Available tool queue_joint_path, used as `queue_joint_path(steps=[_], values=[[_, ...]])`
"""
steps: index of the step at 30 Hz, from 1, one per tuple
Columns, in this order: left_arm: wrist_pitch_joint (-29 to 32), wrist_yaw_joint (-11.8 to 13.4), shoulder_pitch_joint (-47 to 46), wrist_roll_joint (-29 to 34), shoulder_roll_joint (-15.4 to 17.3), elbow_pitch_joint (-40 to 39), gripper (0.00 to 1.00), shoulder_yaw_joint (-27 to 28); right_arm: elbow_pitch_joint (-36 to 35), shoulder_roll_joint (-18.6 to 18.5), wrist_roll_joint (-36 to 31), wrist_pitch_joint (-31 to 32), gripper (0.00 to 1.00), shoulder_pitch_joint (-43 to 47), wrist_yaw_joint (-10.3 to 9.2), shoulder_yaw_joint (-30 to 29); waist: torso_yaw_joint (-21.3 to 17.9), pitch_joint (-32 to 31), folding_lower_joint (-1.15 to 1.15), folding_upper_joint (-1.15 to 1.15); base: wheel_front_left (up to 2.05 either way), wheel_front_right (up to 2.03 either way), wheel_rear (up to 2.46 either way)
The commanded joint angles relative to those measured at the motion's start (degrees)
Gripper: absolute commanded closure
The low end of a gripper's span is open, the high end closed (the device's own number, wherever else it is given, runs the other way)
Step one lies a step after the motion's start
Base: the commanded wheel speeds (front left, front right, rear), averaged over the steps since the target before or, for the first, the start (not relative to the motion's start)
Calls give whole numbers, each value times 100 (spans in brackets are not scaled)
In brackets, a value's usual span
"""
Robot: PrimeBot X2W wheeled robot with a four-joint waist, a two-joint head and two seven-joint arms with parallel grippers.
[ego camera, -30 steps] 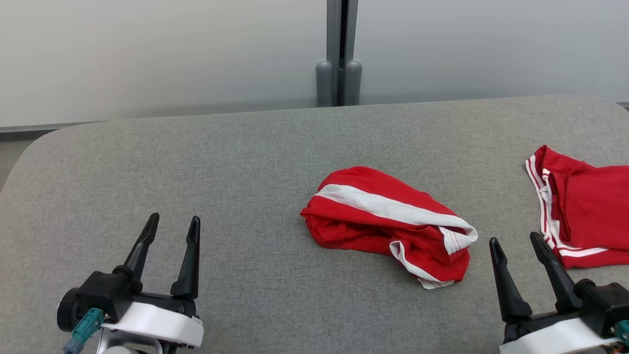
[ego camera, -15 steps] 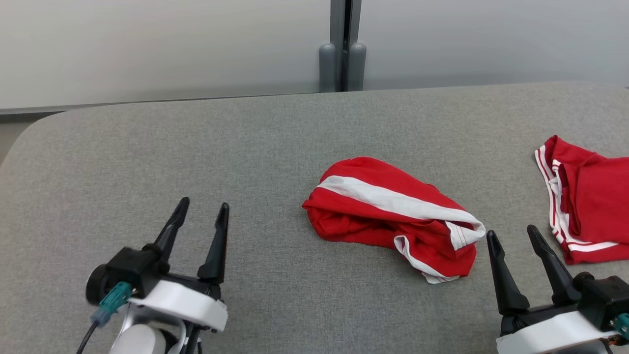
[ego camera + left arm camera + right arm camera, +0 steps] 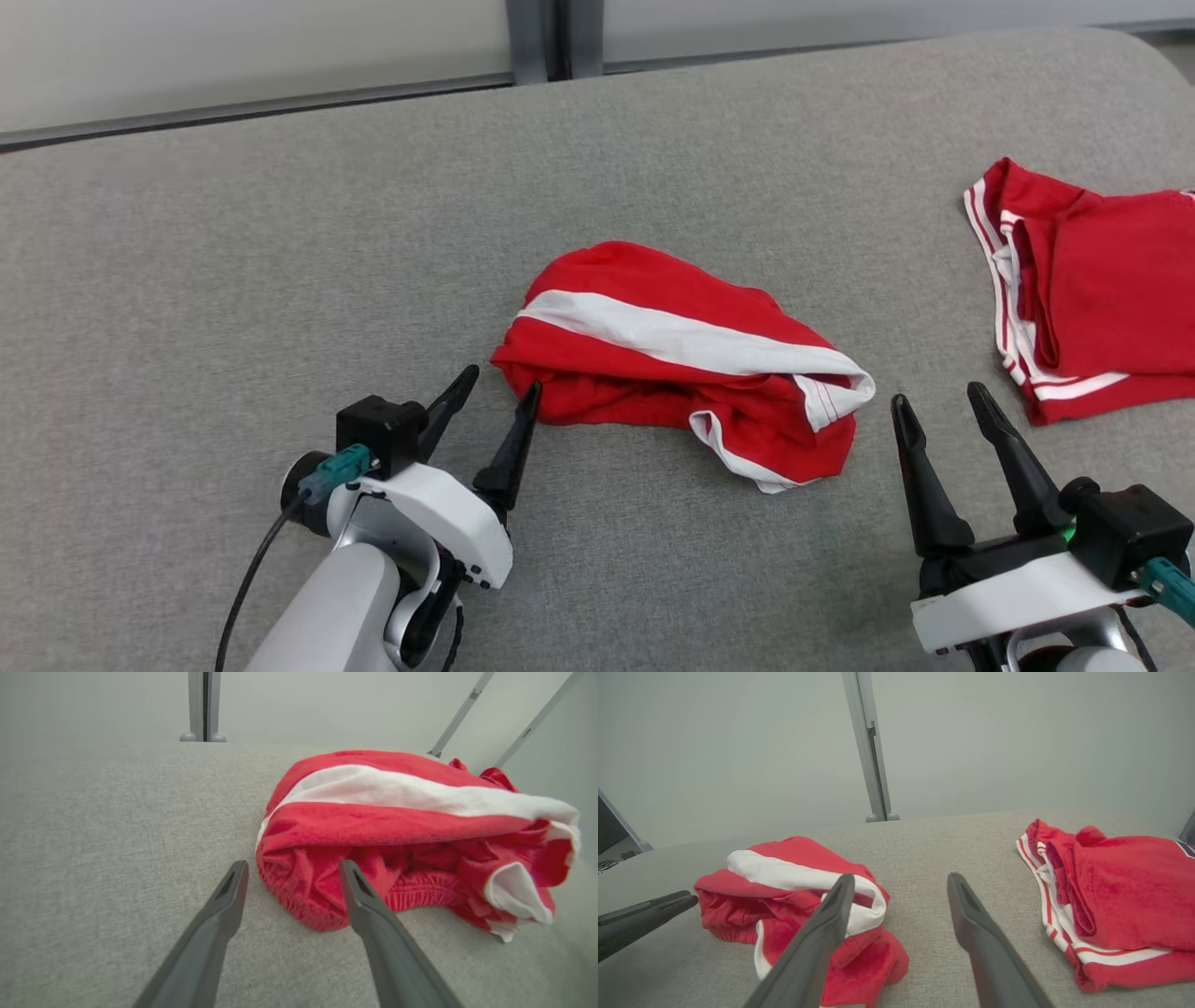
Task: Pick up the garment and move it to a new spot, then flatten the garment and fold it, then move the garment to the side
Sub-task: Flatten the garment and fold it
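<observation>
Setting: robot test station in a lab- or office-type room.
Evidence: broad tabletop (image 3: 233, 233) covered in grey felt-like fabric, with rounded corners; pale frosted partition panels (image 3: 233, 47) close behind it, joined at a grey metal post (image 3: 196, 704); slanted metal struts (image 3: 460, 714) against a plain wall.
Staged stock: crumpled red-and-white garment (image 3: 672, 345); second red-and-white garment (image 3: 1102, 280), well apart.
</observation>
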Motion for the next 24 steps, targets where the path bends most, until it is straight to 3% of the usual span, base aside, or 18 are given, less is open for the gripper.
queue_joint_path(steps=[1,4,5,6,9,13,24], values=[[-38,-47,-184,-155,14,195,0,32,40,8,26,-72,0,-101,0,1,-217,232,0,0,0,0,0],[-74,-56,-323,-236,-7,446,4,2,98,33,51,-132,0,-135,0,0,-267,291,0,0,0,0,0],[-143,-70,-408,-264,6,553,61,-13,123,48,55,-164,0,-162,0,2,-287,319,0,0,0,0,0],[-227,-78,-469,-286,21,629,100,-10,141,62,73,-175,0,-178,0,-4,-297,335,0,0,0,0,0],[-573,-77,-636,-173,139,739,100,46,211,89,105,-234,0,-197,0,-7,-271,369,0,0,0,0,0],[-824,219,-740,207,286,452,100,126,292,112,162,-268,0,-214,0,-30,-111,357,0,0,0,0,0],[-868,1195,403,1507,937,-1666,100,387,345,70,219,-198,0,-209,0,-171,480,177,0,0,0,0,0]])
